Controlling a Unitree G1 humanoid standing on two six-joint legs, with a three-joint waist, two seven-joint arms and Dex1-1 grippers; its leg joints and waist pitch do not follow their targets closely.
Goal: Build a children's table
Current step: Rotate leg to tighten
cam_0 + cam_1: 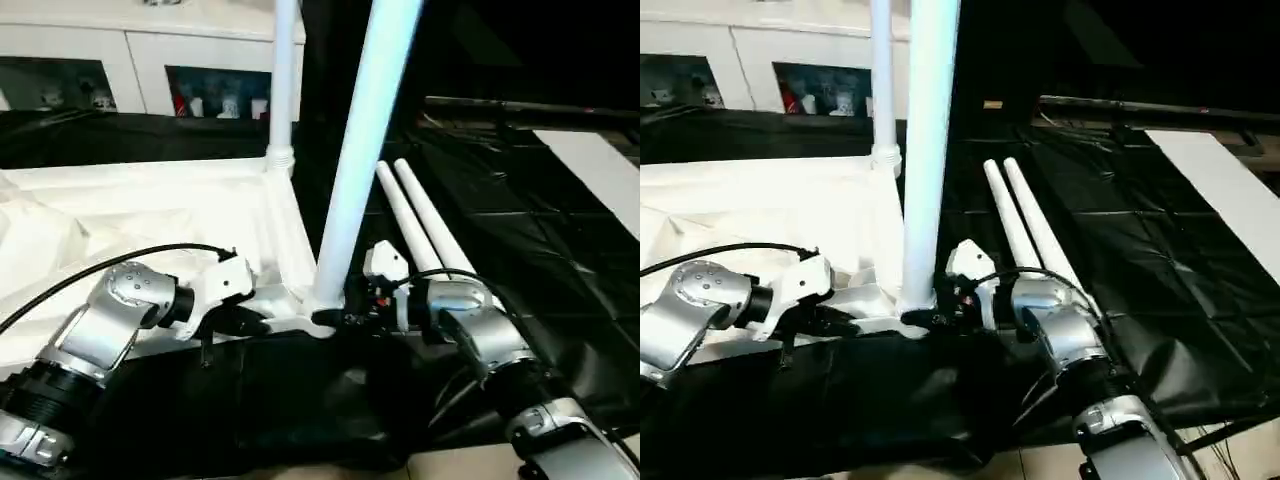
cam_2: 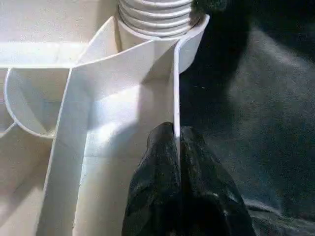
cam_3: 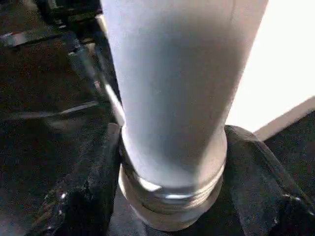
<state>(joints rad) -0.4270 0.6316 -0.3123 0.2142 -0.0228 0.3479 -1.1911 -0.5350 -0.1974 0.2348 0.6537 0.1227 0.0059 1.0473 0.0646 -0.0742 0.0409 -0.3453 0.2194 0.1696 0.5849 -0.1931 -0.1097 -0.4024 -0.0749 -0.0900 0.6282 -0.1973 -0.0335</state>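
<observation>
- Right hand (image 1: pixel 338 319) grasping the near leg (image 1: pixel 355 160) at its base, one black finger (image 3: pixel 91 182) on each side of the tube, just above the threaded end.
- Near leg stands nearly upright, long axis vertical with a slight lean right toward the top; the top runs out of frame. Its threaded end sits at the near-right corner socket (image 1: pixel 322 322) of the tabletop (image 1: pixel 150 215); can't tell how deep it is seated.
- Left hand (image 2: pixel 176 142) clenched on the tabletop's thin near edge wall, fingers either side of the wall, just left of that socket.
- Tabletop lies underside up on the black-covered counter (image 1: pixel 520 260), ribs showing, occupying the left half of the scene.
- Far leg (image 1: pixel 284 75) already stands upright in the far-right corner socket.
- Two spare legs (image 1: pixel 420 225) lie side by side and touching on the counter to the right of the tabletop, long axes running near-to-far.
- White glass-door cabinet (image 1: pixel 150 65) at the far left behind the counter.
</observation>
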